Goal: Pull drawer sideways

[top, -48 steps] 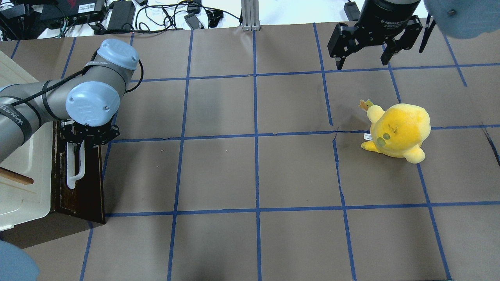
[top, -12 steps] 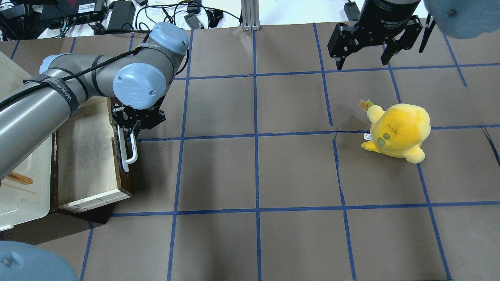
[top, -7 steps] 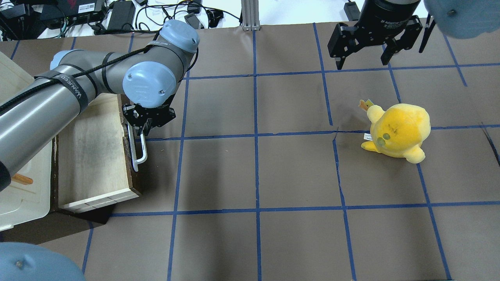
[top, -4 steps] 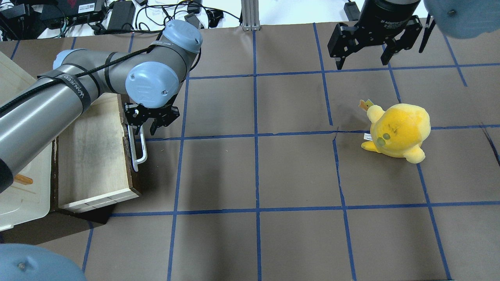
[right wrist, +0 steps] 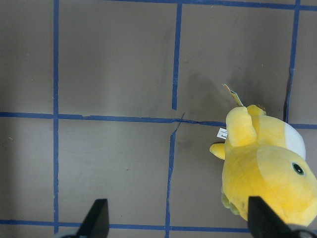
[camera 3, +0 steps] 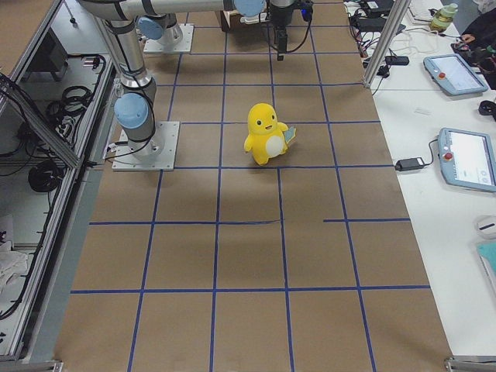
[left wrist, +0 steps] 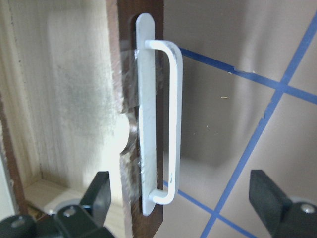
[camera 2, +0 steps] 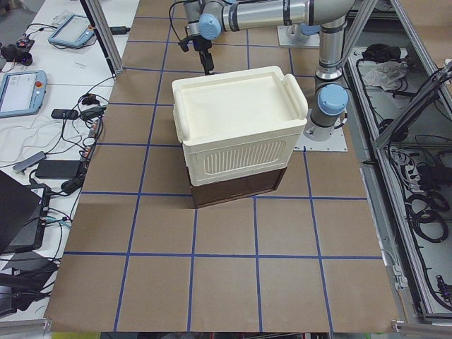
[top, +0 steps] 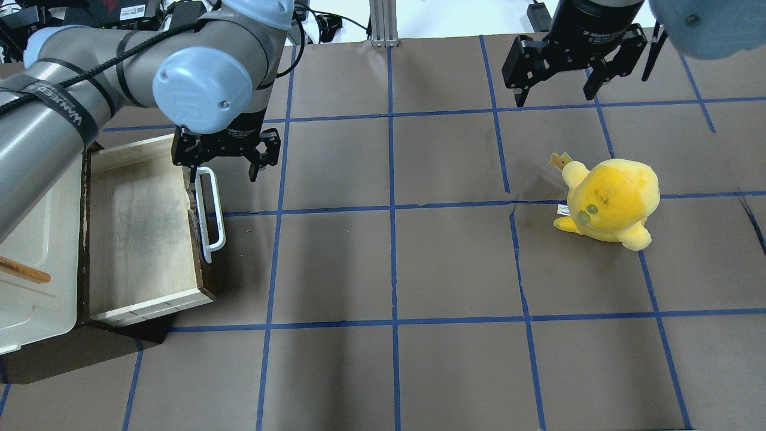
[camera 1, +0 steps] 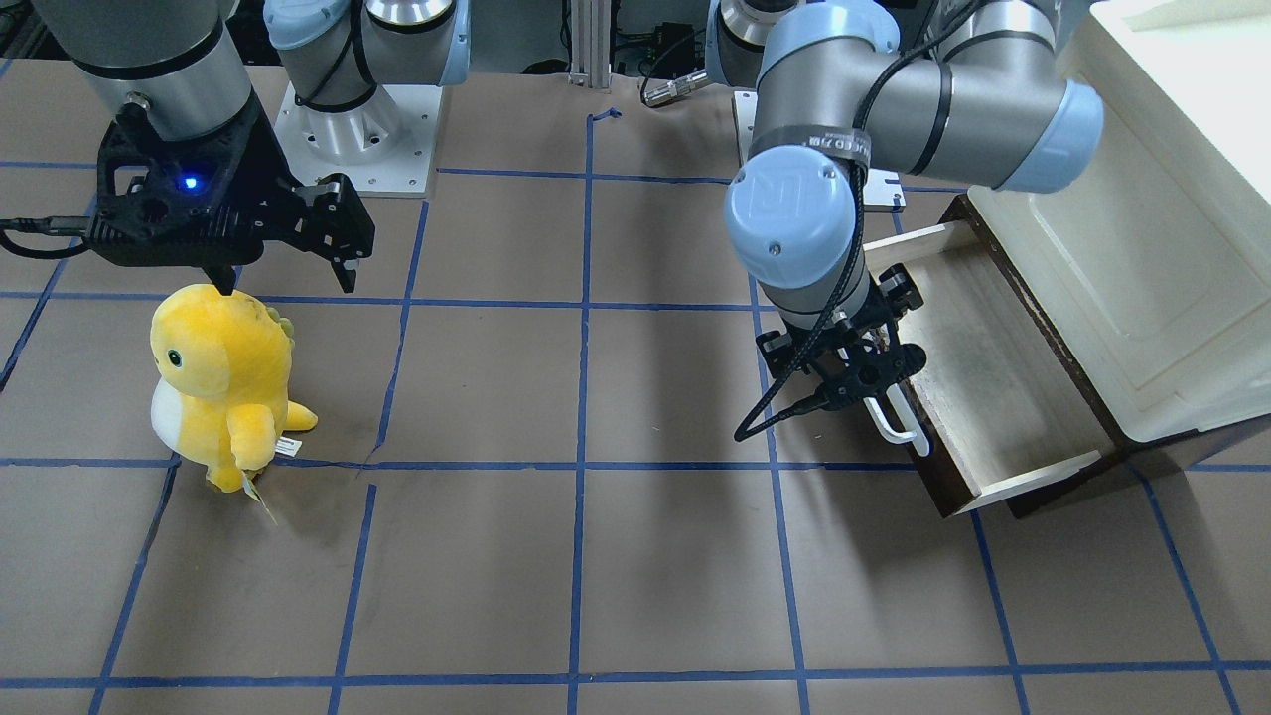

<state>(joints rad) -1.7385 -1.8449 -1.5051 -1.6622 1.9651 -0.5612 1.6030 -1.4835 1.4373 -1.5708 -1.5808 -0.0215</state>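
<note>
The dark brown drawer (top: 140,239) stands pulled out of the cabinet, its pale wood interior showing; it also shows in the front view (camera 1: 983,387). Its white bar handle (top: 209,212) is free. My left gripper (top: 218,167) is open and empty, raised above the far end of the handle. In the left wrist view the handle (left wrist: 171,119) lies below, between the spread fingers (left wrist: 99,193), untouched. In the front view the left gripper (camera 1: 854,372) hangs over the handle (camera 1: 899,422). My right gripper (top: 556,99) is open and empty, far away at the back right.
The cream-white cabinet (top: 36,239) with a small wooden handle (top: 24,270) sits over the drawer at the table's left edge. A yellow plush toy (top: 610,203) stands on the right, below my right gripper; it shows in the right wrist view (right wrist: 267,168). Brown paper with blue tape lines covers the table.
My left gripper pulled the drawer out to the right by its handle, then let go, opened wide and rose away from it. The right arm has not moved.
</note>
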